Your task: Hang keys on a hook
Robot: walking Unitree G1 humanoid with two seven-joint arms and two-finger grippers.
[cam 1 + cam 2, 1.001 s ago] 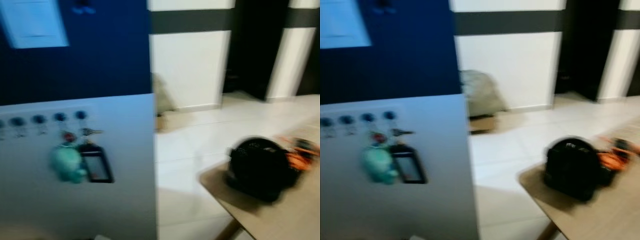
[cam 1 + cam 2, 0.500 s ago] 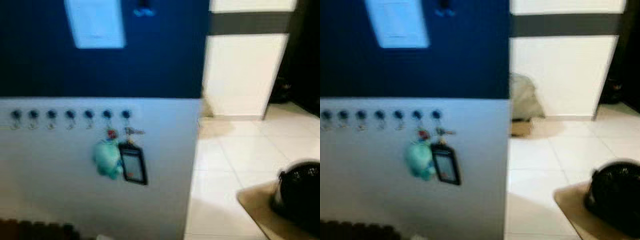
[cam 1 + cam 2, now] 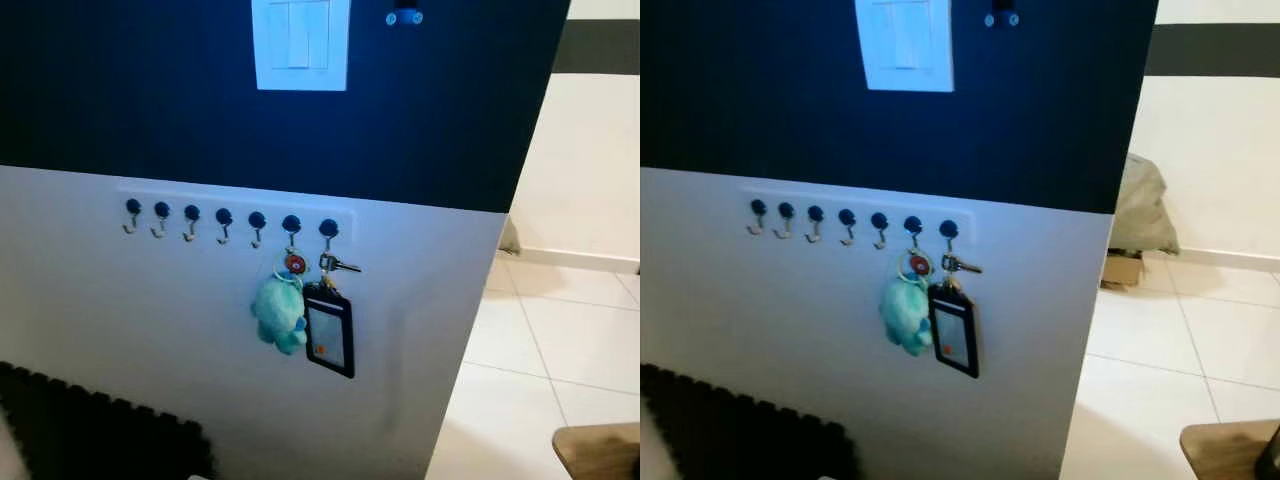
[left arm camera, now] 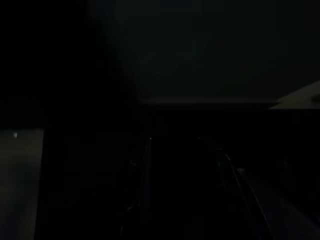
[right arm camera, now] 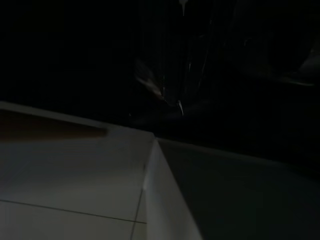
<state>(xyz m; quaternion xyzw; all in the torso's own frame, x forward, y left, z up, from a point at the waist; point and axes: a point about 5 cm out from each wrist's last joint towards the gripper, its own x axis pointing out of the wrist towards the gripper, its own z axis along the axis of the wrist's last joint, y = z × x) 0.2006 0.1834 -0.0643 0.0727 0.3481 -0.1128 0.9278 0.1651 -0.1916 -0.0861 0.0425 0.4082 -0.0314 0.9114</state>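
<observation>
A row of several small blue-capped hooks (image 3: 224, 219) runs along a white rail on the lower white half of a wall. At the rail's right end hangs a bunch of keys (image 3: 337, 265) with a red ring piece (image 3: 295, 263), a teal plush toy (image 3: 278, 313) and a black tag holder (image 3: 330, 342). The hooks to its left are bare. My left gripper (image 4: 187, 180) is a faint dark outline in the left wrist view. My right gripper (image 5: 180, 95) hangs in shade above a pale floor in the right wrist view.
The wall's upper half is dark blue with a white light switch (image 3: 300, 42). A black mat (image 3: 90, 440) lies at the wall's foot, lower left. White tiled floor (image 3: 560, 340) opens to the right, with a table corner (image 3: 600, 450) and a grey sack (image 3: 1140, 205) on a box.
The camera has swung left: the hook wall now sits in the middle and sharp, and the black bag on the table has slid out of the picture. The hanging keys have not moved.
</observation>
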